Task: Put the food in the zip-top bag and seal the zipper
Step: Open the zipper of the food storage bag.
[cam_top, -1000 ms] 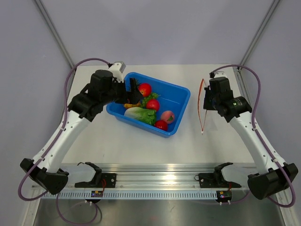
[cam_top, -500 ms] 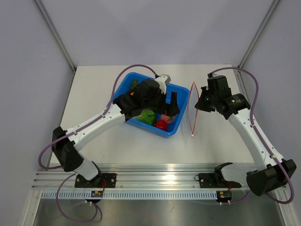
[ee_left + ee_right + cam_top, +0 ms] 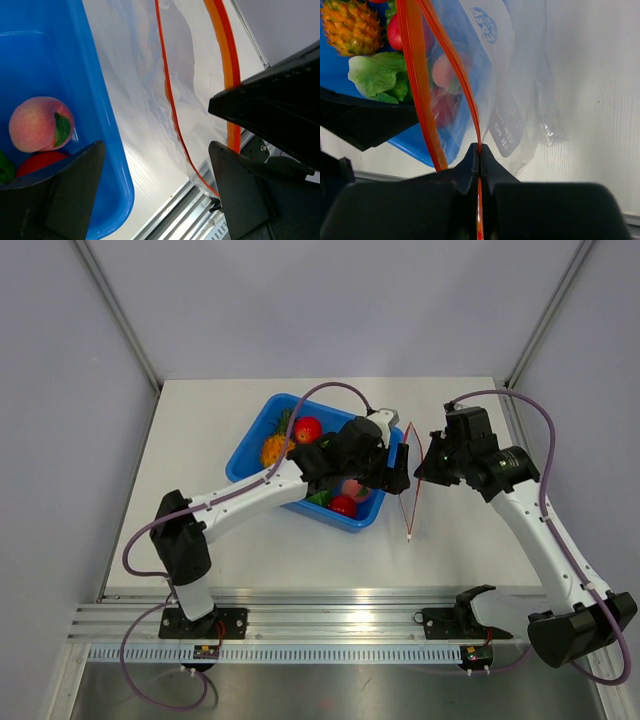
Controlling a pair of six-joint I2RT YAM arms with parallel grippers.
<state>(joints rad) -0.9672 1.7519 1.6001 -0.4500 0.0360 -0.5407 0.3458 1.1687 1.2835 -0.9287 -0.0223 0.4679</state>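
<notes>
The zip-top bag [image 3: 520, 75] hangs clear and crinkly beside the blue tub's right rim, its mouth held apart. My right gripper [image 3: 479, 150] is shut on one side of the orange-red zipper [image 3: 417, 75], also seen as a thin zipper line [image 3: 409, 510] from above. My left gripper [image 3: 155, 200] is open and holds nothing, hovering over the tub's rim and the bag's edge [image 3: 195, 90]. The food lies in the tub: pineapple [image 3: 275, 447], cabbage [image 3: 380, 75], peach [image 3: 40, 124], and red fruits [image 3: 307, 428] [image 3: 343, 505].
The blue tub [image 3: 262, 425] sits mid-table with the left arm stretched across it. The right gripper [image 3: 428, 465] and left gripper [image 3: 398, 472] are close together. An aluminium rail [image 3: 340, 620] runs along the near edge, and grey walls enclose the table.
The left arm swung from the tub's left end across to its right rim, next to the bag. The right gripper carried the bag slightly left towards the tub.
</notes>
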